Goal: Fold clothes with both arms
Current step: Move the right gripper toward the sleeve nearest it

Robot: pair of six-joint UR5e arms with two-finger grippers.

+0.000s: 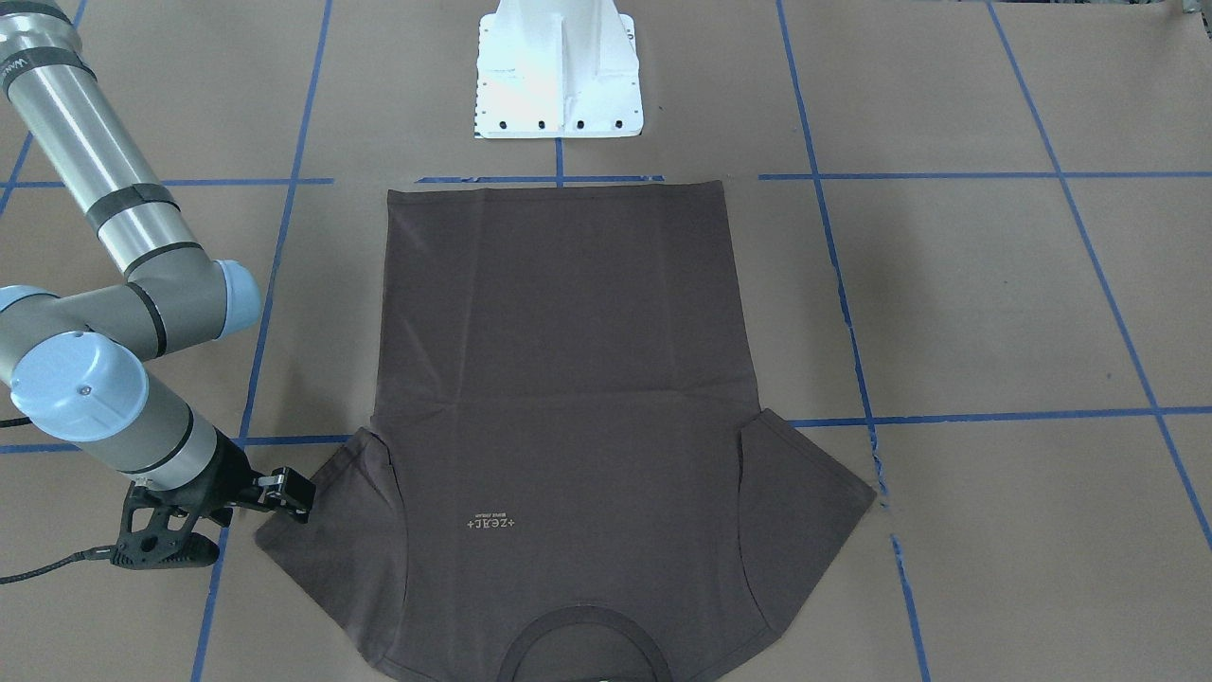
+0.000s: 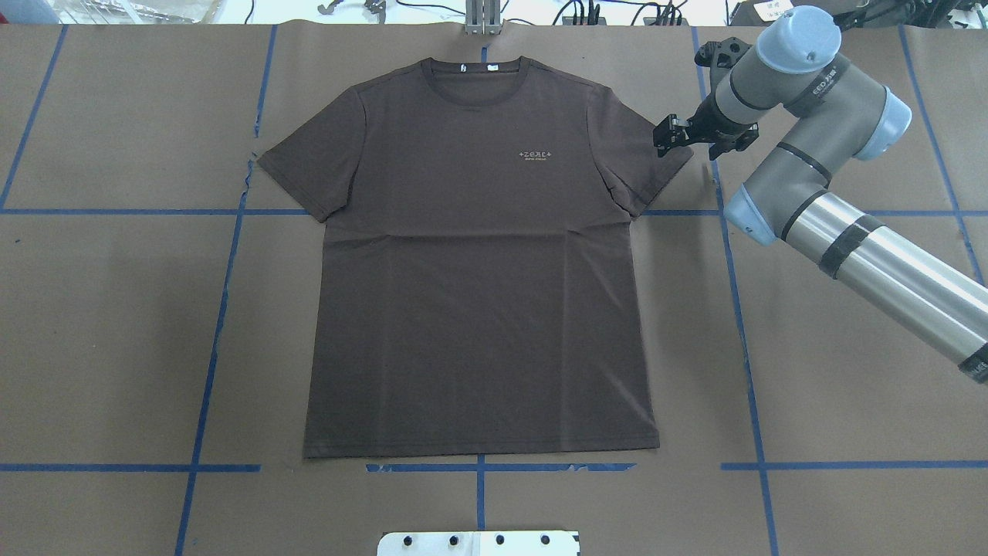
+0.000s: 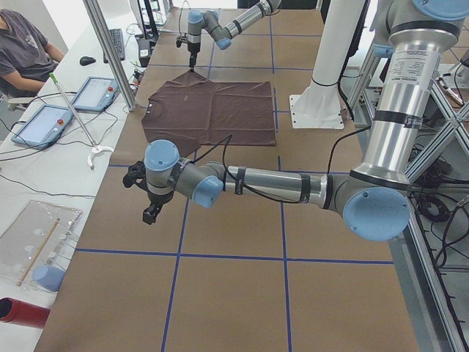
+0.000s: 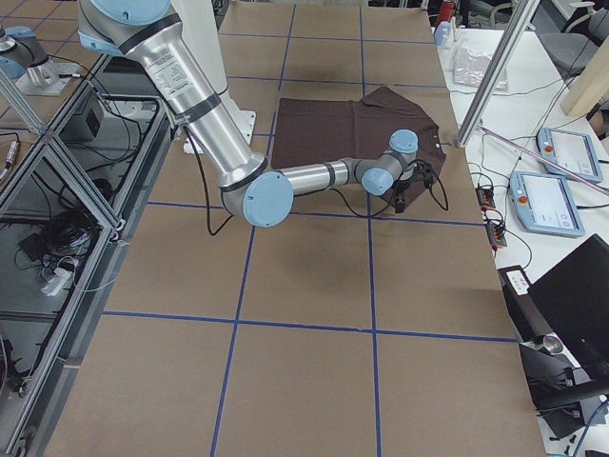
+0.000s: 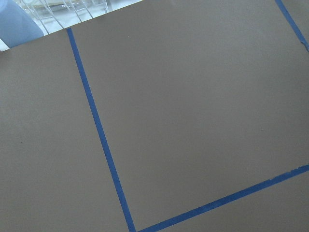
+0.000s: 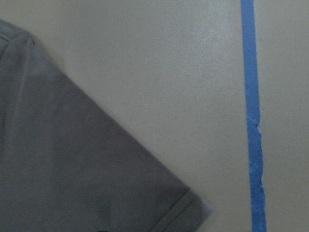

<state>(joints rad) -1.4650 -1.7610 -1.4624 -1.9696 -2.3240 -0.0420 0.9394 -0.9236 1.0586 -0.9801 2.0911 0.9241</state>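
The dark grey-brown T-shirt (image 2: 478, 293) lies flat and face up on the brown table, collar towards the far edge and hem towards the robot base. It also shows in the front-facing view (image 1: 568, 379). My right gripper (image 2: 668, 135) hovers at the tip of the shirt's right-hand sleeve, fingers apart and empty; it also shows in the front-facing view (image 1: 292, 494). The right wrist view shows that sleeve corner (image 6: 72, 169) on bare table. My left gripper (image 3: 149, 215) hangs over bare table well off the shirt's other side. It shows only in the exterior left view, so I cannot tell whether it is open or shut.
The white pedestal base (image 1: 559, 66) stands just beyond the hem. Blue tape lines (image 2: 224, 309) grid the table. An operator (image 3: 26, 44), tablets (image 3: 91, 94) and an aluminium post (image 3: 110, 51) stand along the far side bench.
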